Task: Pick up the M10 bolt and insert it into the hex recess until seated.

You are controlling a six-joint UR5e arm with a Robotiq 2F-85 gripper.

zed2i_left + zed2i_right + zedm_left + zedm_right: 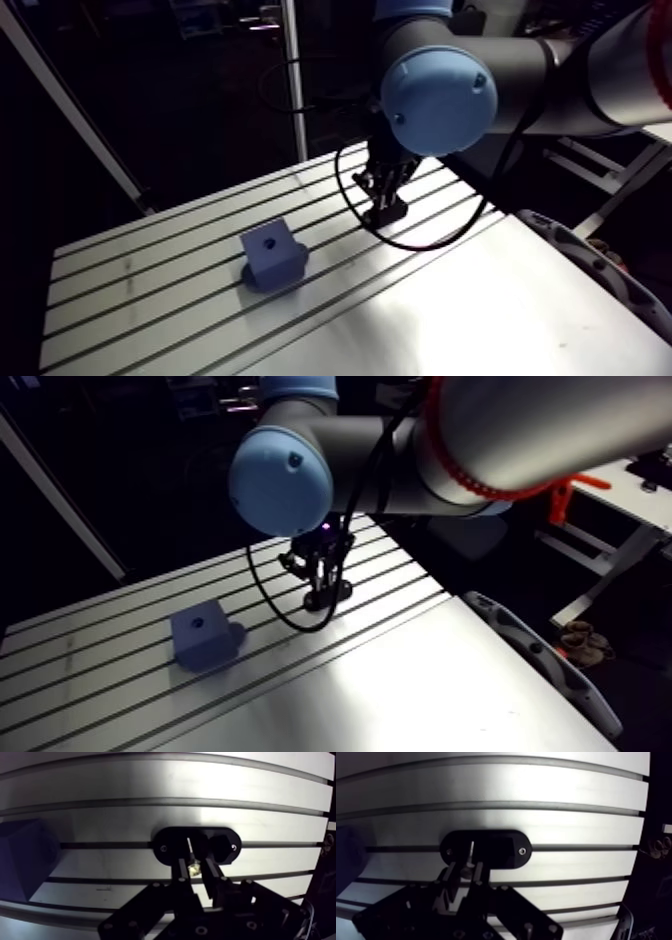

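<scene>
**Possible thin grip on the bolt, with a long carry to the block**

The main risk, as I judge it, is a shallow or off-centre hold. The claw [196, 859] is drawn nearly together and stands around, but does not yet grip, a small pale metal piece, which I take to be the M10 bolt [194, 868]. Only a little of it shows between the pads, so how much of it they cover cannot be told. If they catch just its edge, the bolt may twist or slip as it comes out of the black oval holder [165, 847], or drag on the holder and tilt.

A tilted bolt then causes trouble at the blue block [272, 250]. Its hex head would meet the recess [270, 241] out of line and jam on the rim instead of seating. Pushing down on it there could shove the block along the bench [150, 290], since nothing visible clamps it.

The bolt sits between the claw's fingers, close behind their tips and directly over the holder. The holder lies across one of the bench's slots. In the arm view the claw is low over the holder, and the blue block stands well apart to one side, with open bench between.
</scene>
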